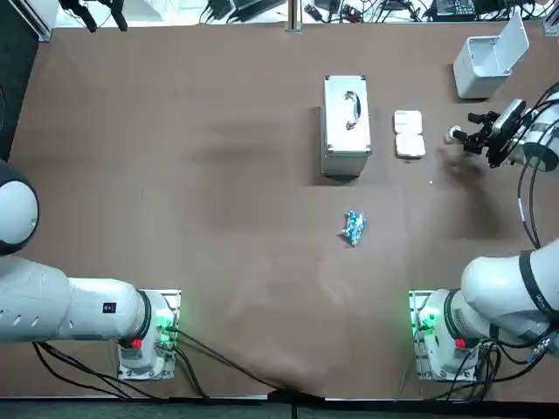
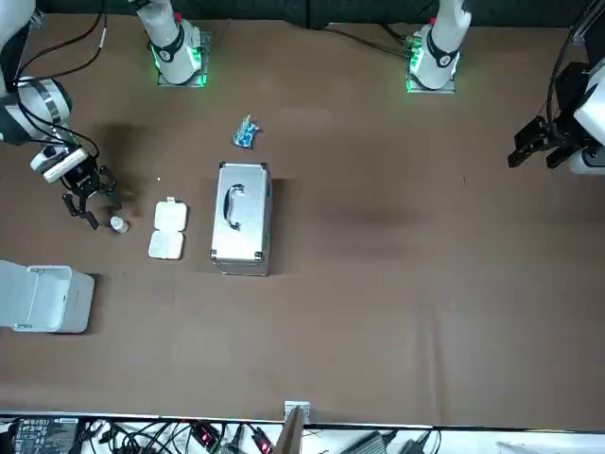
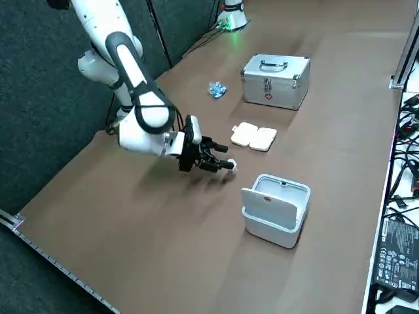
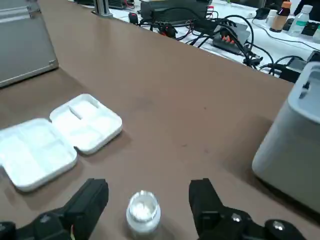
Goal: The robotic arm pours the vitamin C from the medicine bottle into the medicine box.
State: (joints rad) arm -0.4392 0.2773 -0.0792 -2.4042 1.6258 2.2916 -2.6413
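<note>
Right claw (image 4: 148, 192) is closest: wide open, holding nothing, one finger each side of the small med bottle (image 4: 143, 211), not touching it yet. Bottle stands upright on the surface (image 4: 200, 115), between the fingers. Claw sits low & level w/ it, prob. so it can squeeze the sides. Med box (image 4: 60, 137) lies open flat just left of the bottle, cups up, ready for pills.

- Brown table (image 1: 218, 175) spans the scene under soft, even light.
- A dark, textured backdrop (image 3: 46, 85) runs along one side.
- Tangled cables (image 4: 200, 27) and a power strip (image 4: 232, 37) crowd a white bench (image 4: 285, 45) beyond the far edge.
</note>
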